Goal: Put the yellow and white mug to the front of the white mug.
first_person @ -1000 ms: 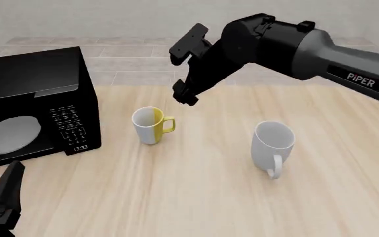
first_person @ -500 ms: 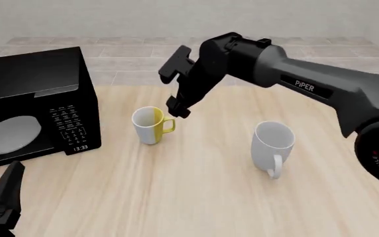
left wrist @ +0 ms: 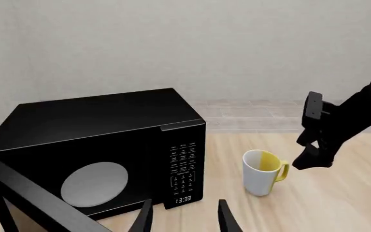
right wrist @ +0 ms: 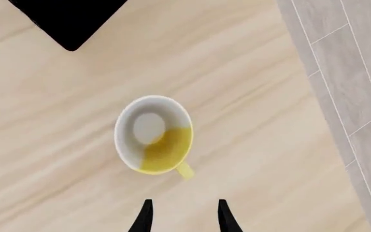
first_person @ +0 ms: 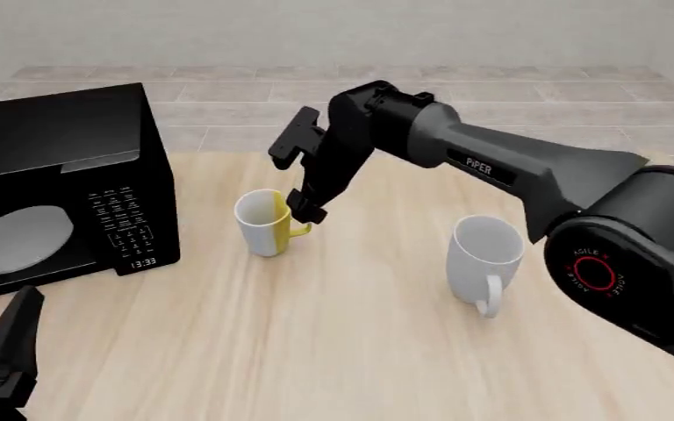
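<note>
Pale wall [first_person: 197, 31], grey tiled floor [first_person: 525, 96]

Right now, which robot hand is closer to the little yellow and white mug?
The right. The right gripper hangs open just above the yellow and white mug, by its handle, not touching. The left gripper sits open far back at the table's near left corner.

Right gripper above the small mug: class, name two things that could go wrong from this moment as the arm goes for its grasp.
1. The right gripper hangs open above the yellow and white mug, nearer its handle side; a slightly off descent could knock the upright mug over instead of gripping it.
2. The microwave stands close beside that mug, so a sideways nudge could push the mug against it.
</note>
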